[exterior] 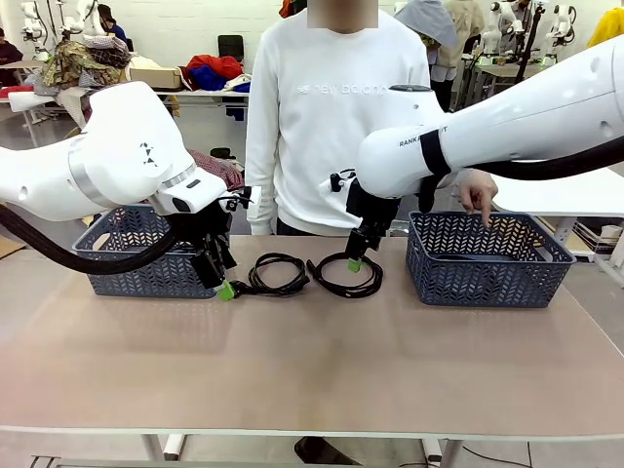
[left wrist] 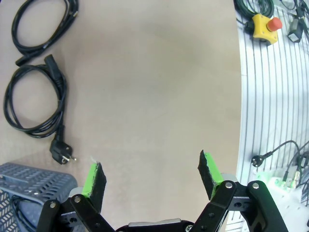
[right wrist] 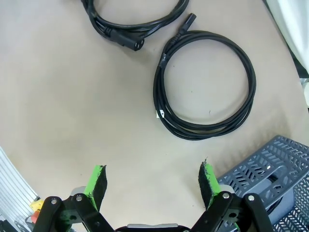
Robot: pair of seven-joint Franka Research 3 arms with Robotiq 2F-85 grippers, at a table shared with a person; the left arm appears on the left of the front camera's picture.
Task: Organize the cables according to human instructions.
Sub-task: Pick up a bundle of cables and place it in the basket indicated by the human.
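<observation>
My left fingers [left wrist: 94, 180] and right fingers [right wrist: 98, 182] are wide open, empty. Grabbing one strand could unwind the power cord [right wrist: 251, 87].

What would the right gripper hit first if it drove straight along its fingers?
Likely bare table: the open right gripper points just short of the coiled cable, though depth is unclear.

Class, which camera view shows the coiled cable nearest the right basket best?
Right wrist view: the cable shows its whole loop. Front view shows it flattened, partly behind the right gripper; left wrist view cuts it off.
</observation>
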